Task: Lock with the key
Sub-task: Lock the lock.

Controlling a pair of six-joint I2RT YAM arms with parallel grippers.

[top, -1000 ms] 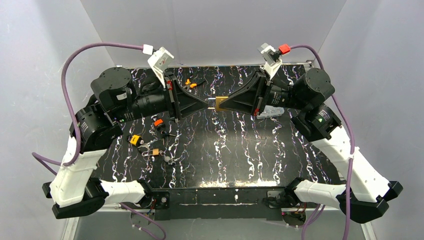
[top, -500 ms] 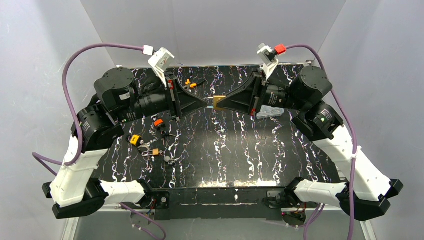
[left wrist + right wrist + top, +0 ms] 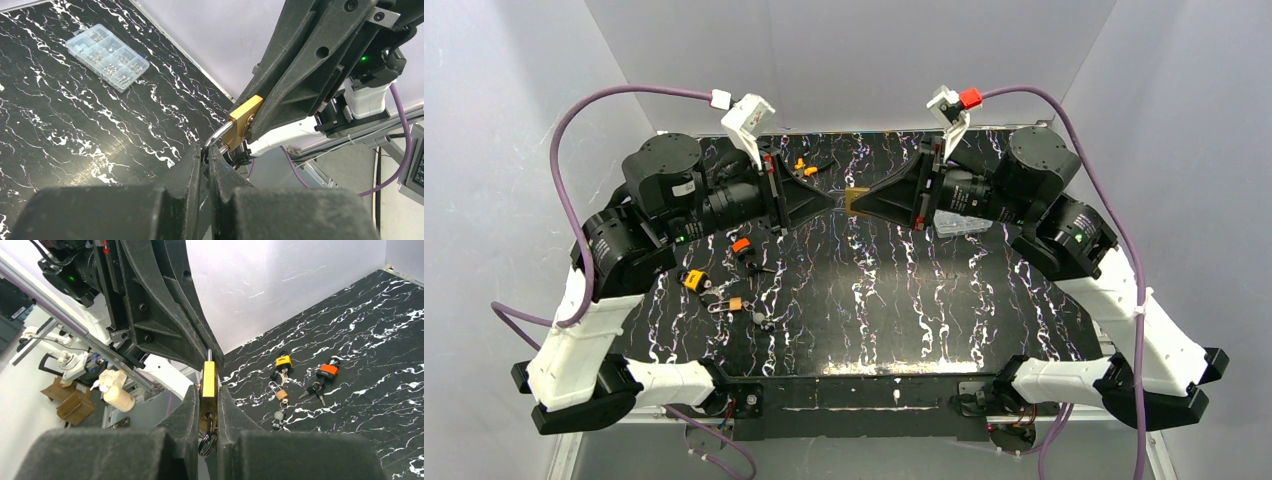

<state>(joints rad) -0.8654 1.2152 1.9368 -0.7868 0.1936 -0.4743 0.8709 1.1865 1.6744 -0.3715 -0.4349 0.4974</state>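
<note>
A brass padlock (image 3: 857,199) hangs in mid-air above the back of the table, with my right gripper (image 3: 865,202) shut on its body. In the right wrist view the padlock (image 3: 208,377) stands edge-on between the fingers, and a dark key ring (image 3: 207,442) dangles from its lower end; the key itself is hidden. My left gripper (image 3: 831,197) is shut, its tips right at the silver shackle (image 3: 216,136) of the padlock (image 3: 242,119). Whether they pinch the shackle I cannot tell.
A clear compartment box (image 3: 961,224) lies under the right arm. On the left of the black marbled table (image 3: 894,300) lie a yellow padlock (image 3: 694,280), an orange padlock with keys (image 3: 741,245), a small brass padlock (image 3: 735,303) and orange bits (image 3: 804,166).
Both wrists have moved inward, toward each other. The left gripper tip has come slightly closer to the padlock body, and the right gripper has carried the padlock a little up and left.
</note>
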